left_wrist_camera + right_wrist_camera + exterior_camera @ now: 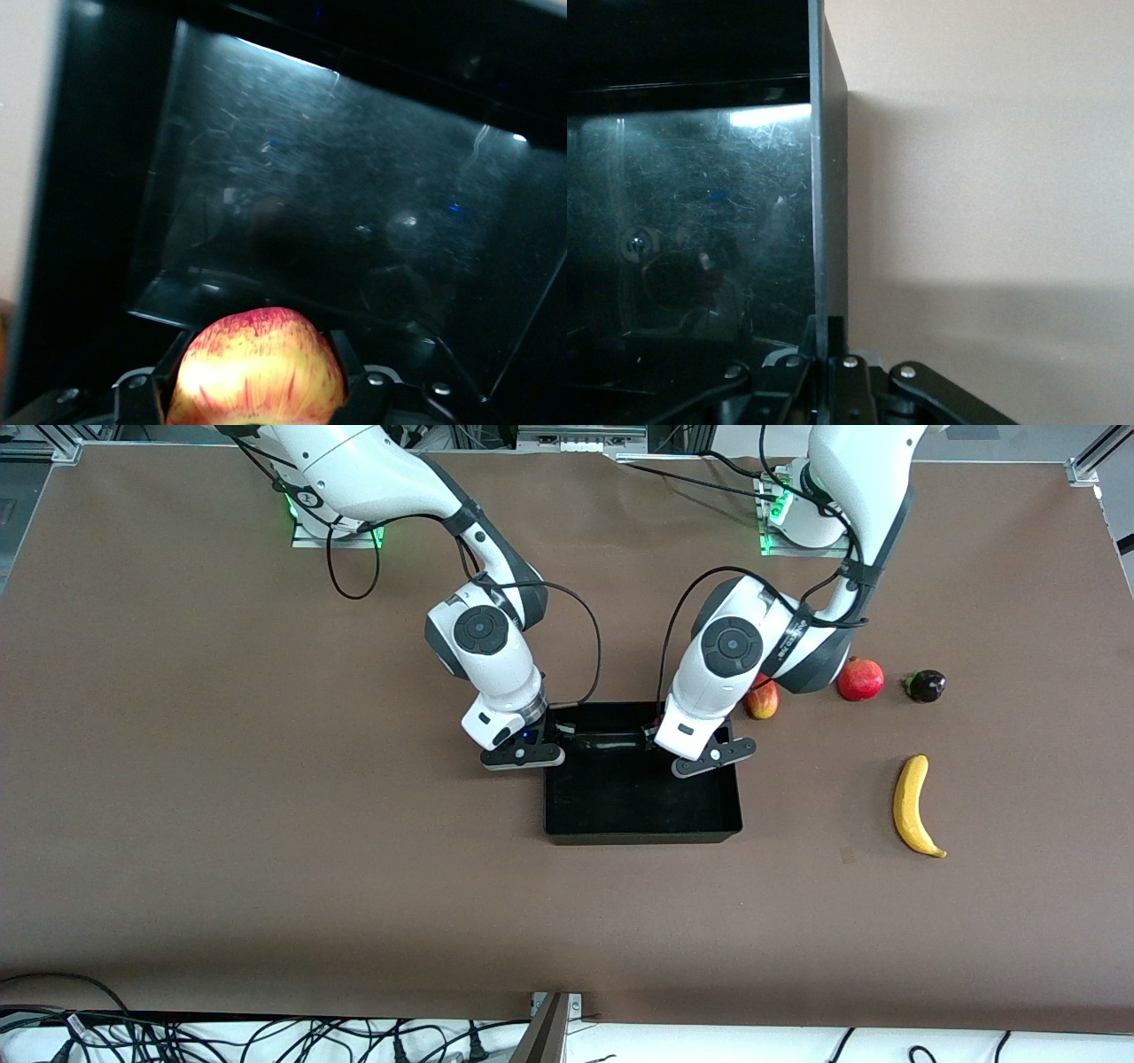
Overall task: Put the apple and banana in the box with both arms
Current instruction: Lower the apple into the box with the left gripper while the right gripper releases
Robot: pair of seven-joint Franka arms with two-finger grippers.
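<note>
The black box [642,834] sits mid-table. My left gripper [711,760] hangs over the box's end toward the left arm. In the left wrist view this gripper [259,347] is shut on the red-and-yellow streaked apple [257,376], held above the box floor [354,177]. The apple is hidden under the wrist in the front view. My right gripper [532,755] is at the box's end toward the right arm, and in the right wrist view it [829,359] is shut on the box's thin side wall [827,177]. The yellow banana [917,806] lies on the table toward the left arm's end.
A red-and-yellow mango [762,698], partly covered by the left arm, lies beside the box's corner. A red pomegranate [860,679] and a small dark fruit [926,685] lie farther from the front camera than the banana.
</note>
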